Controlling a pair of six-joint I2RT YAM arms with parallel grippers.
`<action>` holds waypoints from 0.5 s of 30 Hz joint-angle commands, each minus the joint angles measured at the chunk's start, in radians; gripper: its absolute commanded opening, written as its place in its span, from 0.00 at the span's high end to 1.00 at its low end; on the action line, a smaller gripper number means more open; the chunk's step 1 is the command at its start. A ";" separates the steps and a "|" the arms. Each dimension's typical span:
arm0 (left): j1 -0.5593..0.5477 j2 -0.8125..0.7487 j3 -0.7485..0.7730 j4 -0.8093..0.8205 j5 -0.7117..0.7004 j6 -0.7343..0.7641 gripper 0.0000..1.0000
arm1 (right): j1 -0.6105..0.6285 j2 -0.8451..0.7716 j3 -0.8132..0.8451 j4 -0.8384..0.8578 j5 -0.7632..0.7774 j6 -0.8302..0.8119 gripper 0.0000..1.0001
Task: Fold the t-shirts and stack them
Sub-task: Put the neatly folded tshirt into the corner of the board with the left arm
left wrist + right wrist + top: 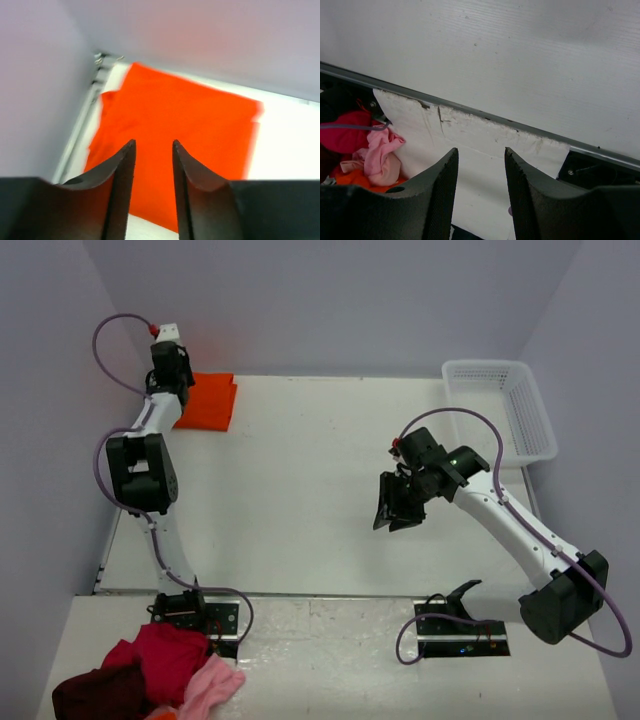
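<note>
Our left gripper [153,145] hangs partly open and empty over the folded orange t-shirt [175,125], far across from the white basket [484,365]. Our right gripper [481,152], nearer the basket, is partly open too. If we drag it, the fold could open.

Table [300,490] centre lies open; folded orange t-shirt [208,402] and white basket [484,365] occupy the far corners.

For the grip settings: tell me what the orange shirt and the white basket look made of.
Orange t-shirt: soft matte cloth, it seems, lying limp in flat folded layers. White basket: probably rigid plastic, its walls a regular open mesh; sheen unclear.
</note>
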State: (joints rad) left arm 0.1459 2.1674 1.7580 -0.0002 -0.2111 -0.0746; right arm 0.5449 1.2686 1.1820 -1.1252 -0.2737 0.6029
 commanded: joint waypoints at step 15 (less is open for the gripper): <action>-0.048 0.272 0.417 -0.310 0.251 -0.060 1.00 | 0.007 -0.080 -0.041 0.042 -0.010 0.020 0.56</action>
State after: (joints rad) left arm 0.0917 2.4176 2.0796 -0.2119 0.0162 -0.1211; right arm 0.5461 1.2098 1.1488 -1.1023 -0.2794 0.6098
